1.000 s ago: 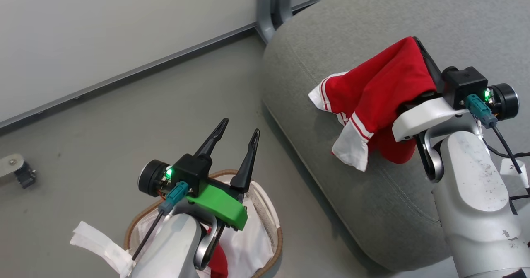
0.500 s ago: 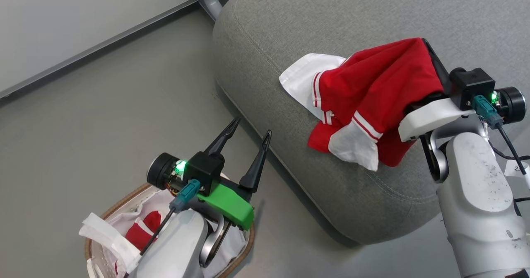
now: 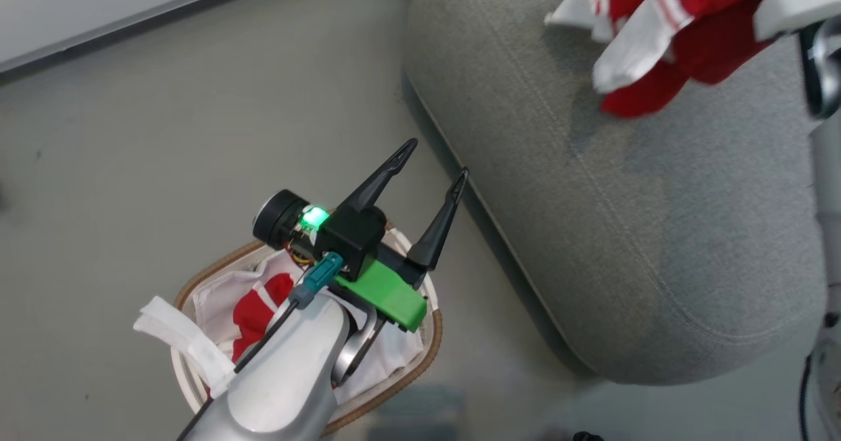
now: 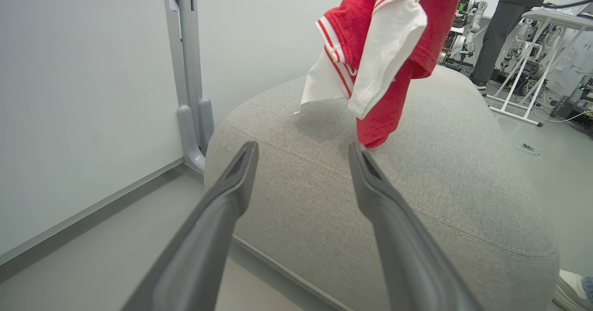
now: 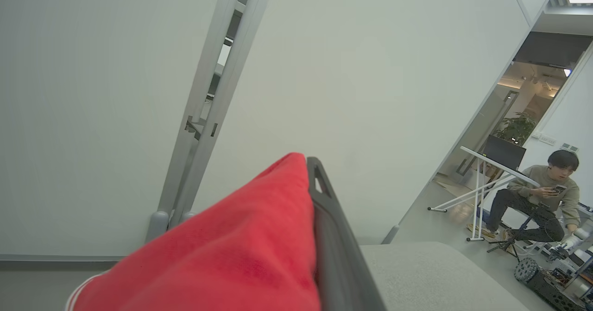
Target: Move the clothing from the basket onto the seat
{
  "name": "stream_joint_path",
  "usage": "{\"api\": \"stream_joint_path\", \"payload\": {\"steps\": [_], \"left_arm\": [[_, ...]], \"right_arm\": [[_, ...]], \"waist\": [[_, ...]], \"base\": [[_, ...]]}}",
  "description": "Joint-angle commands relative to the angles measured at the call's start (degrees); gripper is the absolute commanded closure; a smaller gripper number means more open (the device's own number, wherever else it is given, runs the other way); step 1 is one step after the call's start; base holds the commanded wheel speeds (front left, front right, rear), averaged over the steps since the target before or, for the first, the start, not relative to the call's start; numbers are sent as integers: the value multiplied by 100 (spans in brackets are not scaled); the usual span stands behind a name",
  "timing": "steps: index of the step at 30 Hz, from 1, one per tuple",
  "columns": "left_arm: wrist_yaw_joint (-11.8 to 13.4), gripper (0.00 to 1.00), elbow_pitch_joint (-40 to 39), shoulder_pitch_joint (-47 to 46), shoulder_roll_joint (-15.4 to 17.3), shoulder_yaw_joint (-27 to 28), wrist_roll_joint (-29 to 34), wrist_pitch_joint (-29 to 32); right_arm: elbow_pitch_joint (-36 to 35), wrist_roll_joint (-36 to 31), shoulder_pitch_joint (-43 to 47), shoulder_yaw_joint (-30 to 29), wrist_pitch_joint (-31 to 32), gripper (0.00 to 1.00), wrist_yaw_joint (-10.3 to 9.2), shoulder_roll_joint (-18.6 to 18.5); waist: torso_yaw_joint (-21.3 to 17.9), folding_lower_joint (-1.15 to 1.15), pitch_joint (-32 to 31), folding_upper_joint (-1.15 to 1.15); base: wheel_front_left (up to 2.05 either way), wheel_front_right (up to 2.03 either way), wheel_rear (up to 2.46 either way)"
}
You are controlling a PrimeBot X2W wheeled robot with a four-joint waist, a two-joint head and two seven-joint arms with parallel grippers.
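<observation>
Clothing [image 3: 713,7] clamped in right tool [image 5: 311,165], dangling over seat [image 3: 624,231]; left tool [image 3: 437,158] spread wide.

light: bright, even, diffuse | shadows: one soft patch under the red garment [image 3: 647,96] on the sofa cushion [image 3: 657,244] | blur: head view's right edge smeared | wrist views: edges bowed

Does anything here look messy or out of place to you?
The white liner lies inside the basket, rumpled. A red-and-white garment dangles bunched from the shut right gripper over the seat, not laid down. A second red garment sits in the basket.
</observation>
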Motion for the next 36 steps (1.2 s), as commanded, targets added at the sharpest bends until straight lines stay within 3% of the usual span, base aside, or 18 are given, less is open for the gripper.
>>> {"api": "stream_joint_path", "payload": {"steps": [1,9,13,26,27,28,29,30,31,36], "left_arm": [[-15,0,-48,-156,6,-43,70,-5],[-10,0,-237,-457,-48,-146,131,-5],[-2,0,-306,-529,-40,-113,155,-5],[11,0,-290,-576,37,-25,177,-5],[9,0,-276,-583,43,-29,175,-5],[8,0,-265,-588,44,-32,170,-5],[8,0,-253,-585,46,-31,165,-5],[7,0,-242,-580,45,-31,158,-5],[7,0,-225,-571,45,-25,147,-5],[6,0,-194,-477,46,18,99,-5]], "right_arm": [[61,-55,-258,-96,-28,100,-8,-231],[756,-129,-1251,-940,-26,100,-8,-1309],[1053,-349,-1016,-1259,-26,100,-8,-1509],[1223,-750,109,-1499,-27,100,-8,-924],[1181,-757,157,-1483,-26,91,-8,-874],[1132,-753,205,-1452,-27,75,-8,-831],[1061,-730,256,-1433,-26,51,-8,-791],[1006,-714,306,-1416,-26,6,-8,-765],[959,-699,375,-1388,-26,0,-8,-728],[872,-755,631,-1216,-27,0,-8,-610]], "waist": [[683,0,613,-1],[1461,0,1275,-1],[1619,0,1558,-1],[1396,0,1730,-1],[1375,0,1716,-1],[1361,0,1702,-1],[1342,0,1680,-1],[1329,0,1665,-1],[1310,0,1634,-1],[1224,0,1449,-1]], "base": [[0,0,0],[0,0,0],[0,0,0],[0,0,0],[0,0,0],[0,0,0],[0,0,0],[0,0,0],[0,0,0],[0,0,0]]}}
